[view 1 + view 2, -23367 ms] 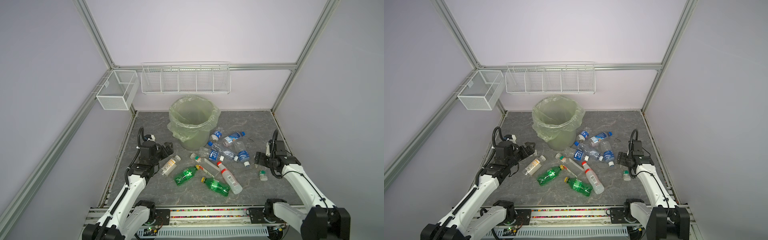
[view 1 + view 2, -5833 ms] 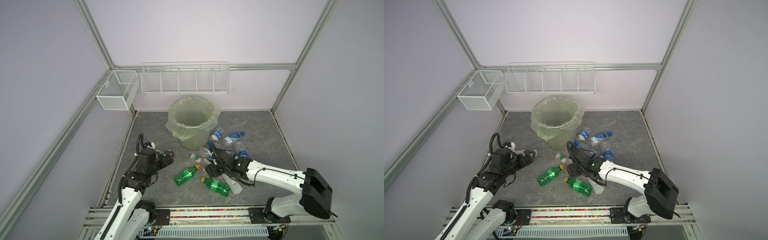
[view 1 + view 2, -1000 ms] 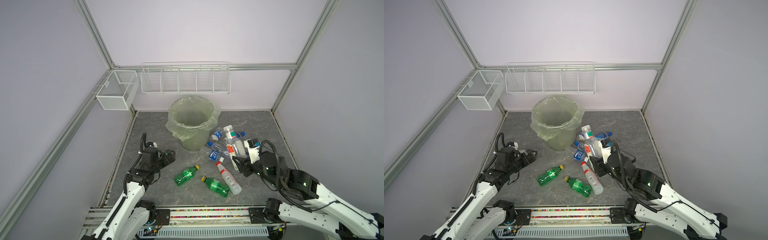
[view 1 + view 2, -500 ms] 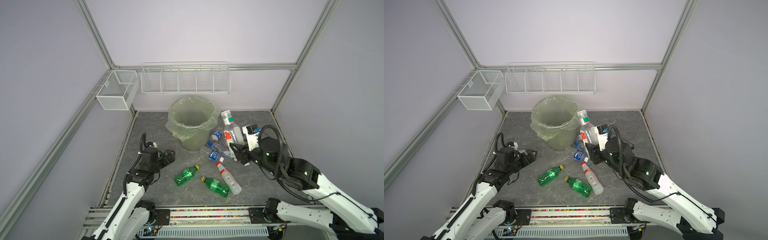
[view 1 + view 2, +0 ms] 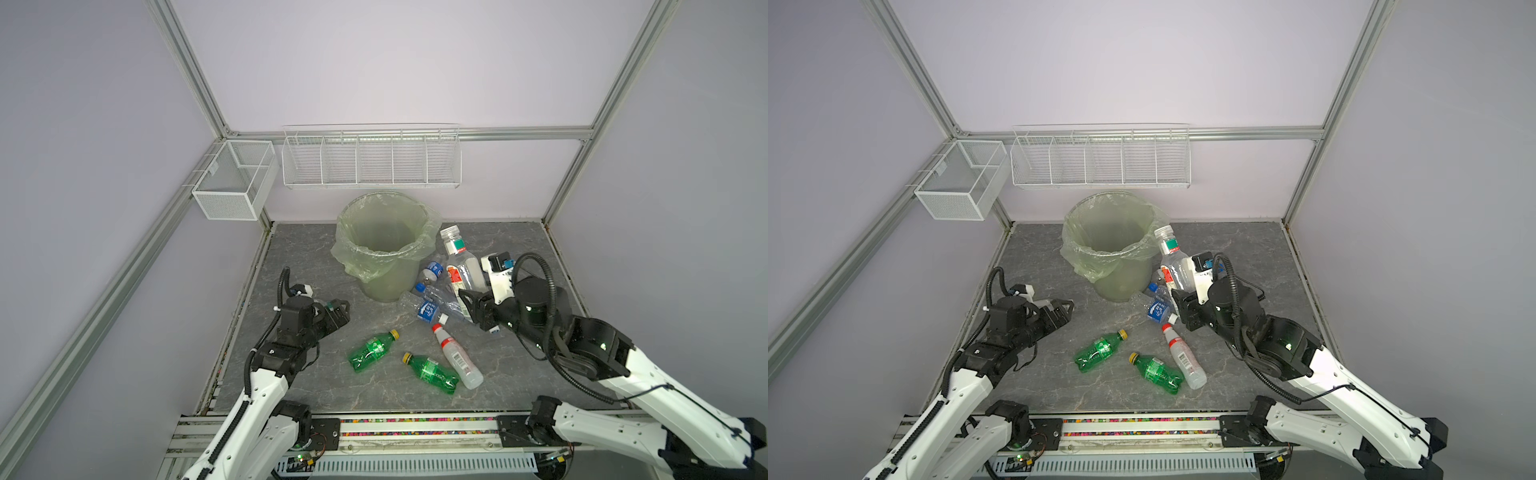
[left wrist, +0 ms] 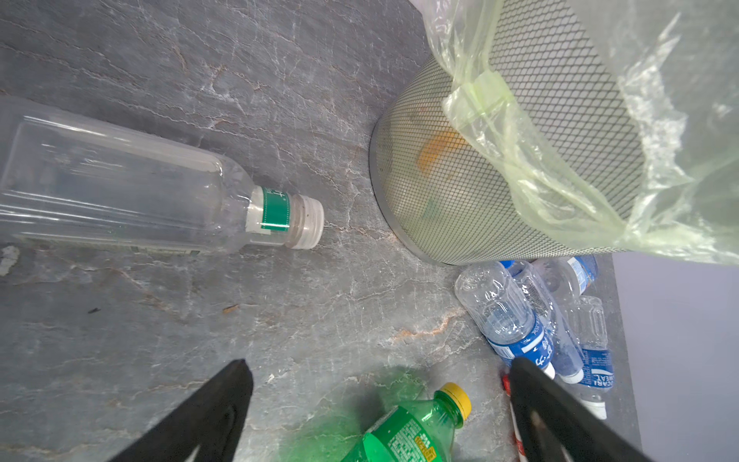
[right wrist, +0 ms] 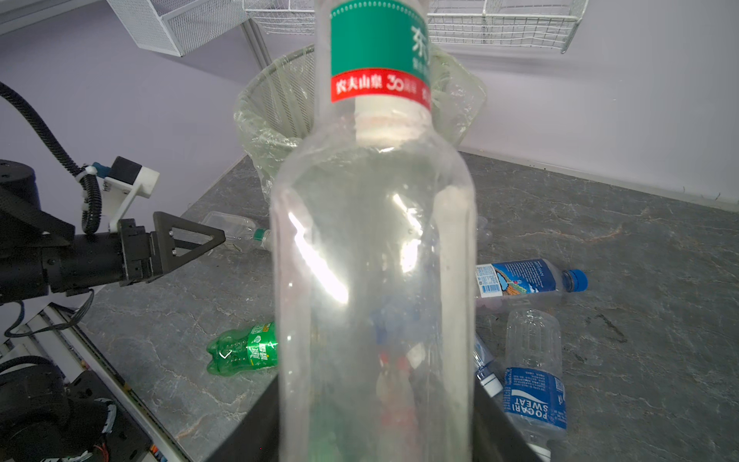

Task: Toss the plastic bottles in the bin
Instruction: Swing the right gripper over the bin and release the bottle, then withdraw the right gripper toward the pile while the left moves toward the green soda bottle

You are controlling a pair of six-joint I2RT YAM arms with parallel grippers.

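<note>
1 clear btl (image 5: 462, 262) in R hand (image 5: 476, 292) | nr bin (image 5: 386, 279) | L hand (image 6: 380, 366) spread

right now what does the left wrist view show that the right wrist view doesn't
Only the left wrist view: the mesh base of the bin, something orange showing through it, and the yellow cap of the green bottle.
Only the right wrist view: the clear green-and-red-labelled bottle gripped in the right end effector, the bin's rim, and the white wire baskets.
Both: the bagged bin, the open left end effector, the green bottle's body, the clear bottle with a green neck band, and blue-labelled bottles.
</note>
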